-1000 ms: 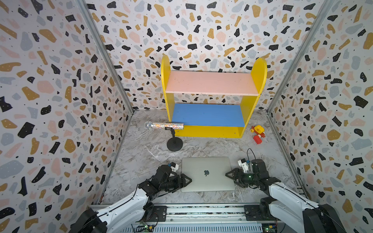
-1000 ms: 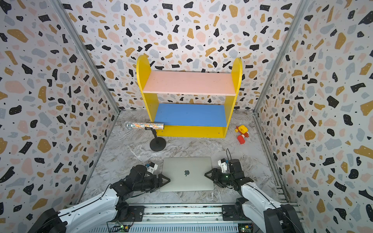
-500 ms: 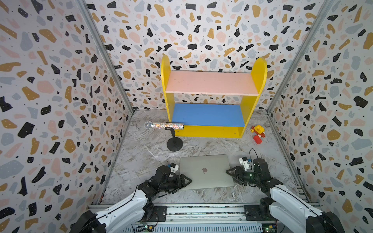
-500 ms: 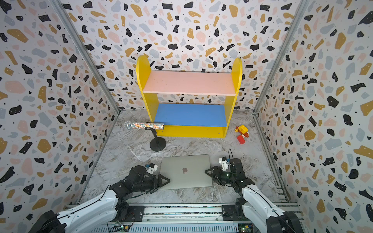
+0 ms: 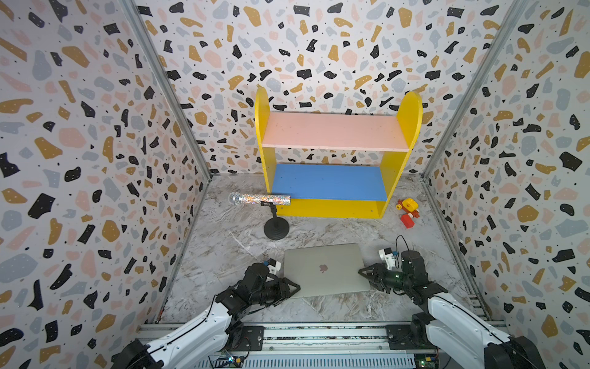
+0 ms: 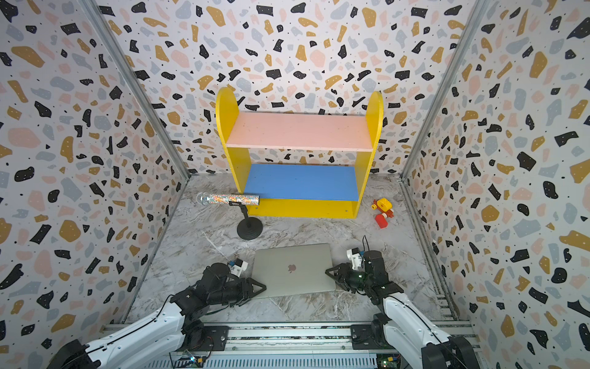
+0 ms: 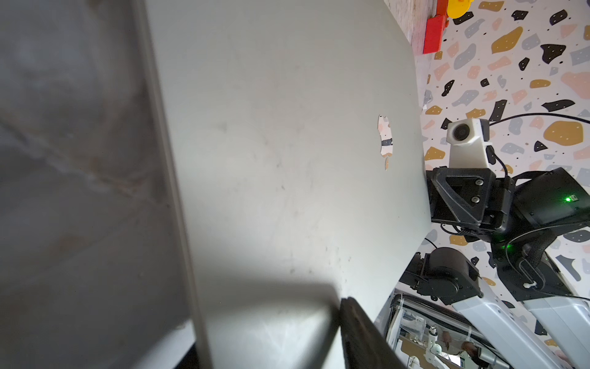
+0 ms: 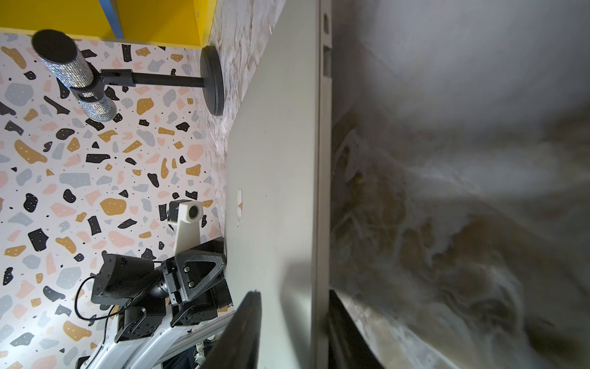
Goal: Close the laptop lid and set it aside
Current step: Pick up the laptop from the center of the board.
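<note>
Laptop point(image 5: 325, 271), lid point(image 6: 281, 274) shut, tilted, right side raised off desk point(image 5: 335, 230), mid front edge. L gripper point(image 5: 295, 287) straddles its left edge, R gripper point(image 5: 367, 276) its right; jaws part-closed, can't tell if clamped yet. Tip: squeeze both evenly, lift level, no twist, clear of mic point(image 5: 258, 199). Count: 1 laptop, 2 grippers, 1 mic, 1 shelf point(image 5: 332, 188), 1 toy point(image 5: 406, 212).

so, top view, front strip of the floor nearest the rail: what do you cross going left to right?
left gripper → laptop → right gripper
</note>
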{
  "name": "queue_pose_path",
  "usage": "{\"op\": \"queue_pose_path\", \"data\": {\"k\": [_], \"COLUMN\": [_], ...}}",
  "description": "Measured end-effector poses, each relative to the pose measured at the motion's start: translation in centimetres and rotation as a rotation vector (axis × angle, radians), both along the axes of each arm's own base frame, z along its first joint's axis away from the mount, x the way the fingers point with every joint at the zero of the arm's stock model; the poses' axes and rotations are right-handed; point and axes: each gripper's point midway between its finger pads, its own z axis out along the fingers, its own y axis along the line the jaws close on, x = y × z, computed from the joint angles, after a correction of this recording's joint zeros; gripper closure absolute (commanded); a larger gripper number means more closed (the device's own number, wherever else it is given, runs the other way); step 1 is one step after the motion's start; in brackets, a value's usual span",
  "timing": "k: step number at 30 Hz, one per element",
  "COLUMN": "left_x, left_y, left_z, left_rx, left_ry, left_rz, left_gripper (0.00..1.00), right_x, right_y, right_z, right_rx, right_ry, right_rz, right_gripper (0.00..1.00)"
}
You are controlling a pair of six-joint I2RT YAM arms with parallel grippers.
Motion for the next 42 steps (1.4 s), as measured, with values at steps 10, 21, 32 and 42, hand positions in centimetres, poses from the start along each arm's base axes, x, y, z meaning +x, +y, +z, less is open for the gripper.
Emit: {"op": "queue_pose_path", "data": {"k": [10, 21, 32, 42], "left_x": [0.1, 0.4, 0.9, 2.0], "left_y": [0.0, -0.1, -0.3, -0.7], "left_z": [0.4, 1.1, 2.6, 6.1], "left_rx": [-0.015, -0.046, -0.106, -0.204], "left_ry": [0.003, 0.008, 0.001, -0.072], "left_rz": [0.015, 0.043, 0.078, 0.123], "left_gripper": [0.52, 0.63, 0.63, 0.82], "right_x": [0.5, 1.2, 1.9, 3.3], "right_y": [0.0, -0.1, -0.3, -0.7], "right_z": [0.3, 1.5, 3.2, 7.1], "right_rx": [0.021, 0.056, 0.109, 0.218], "right_ry": [0.011, -0.009, -0.018, -0.095], "right_rz": [-0.033, -0.073, -0.133, -0.223], "right_gripper": [0.76, 0.89, 0.96, 0.99]}}
